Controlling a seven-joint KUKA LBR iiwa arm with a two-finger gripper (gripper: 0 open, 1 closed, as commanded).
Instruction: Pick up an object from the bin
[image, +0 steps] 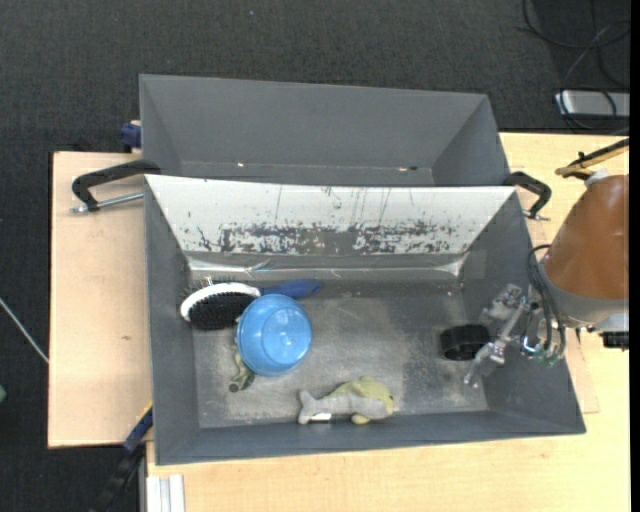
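Here, 1 grey bin (320, 125) holds 1 blue dome-shaped bowl (274, 336). 1 black-and-white hairbrush (217, 305) touches the bowl's upper left, and 1 grey-yellow plush toy (348, 401) lies just below it. 1 small black puck (461, 343) sits well right of the bowl; it is round, with no long axis. 1 claw (485, 358) sits just beside the puck; I cannot tell whether it is open or closed.

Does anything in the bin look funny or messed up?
Yes. The bin's back wall is badly scuffed, with dark scratches in a band across it. The blue round bowl sits crowded against the black hairbrush, and a small greenish thing pokes out from under it.
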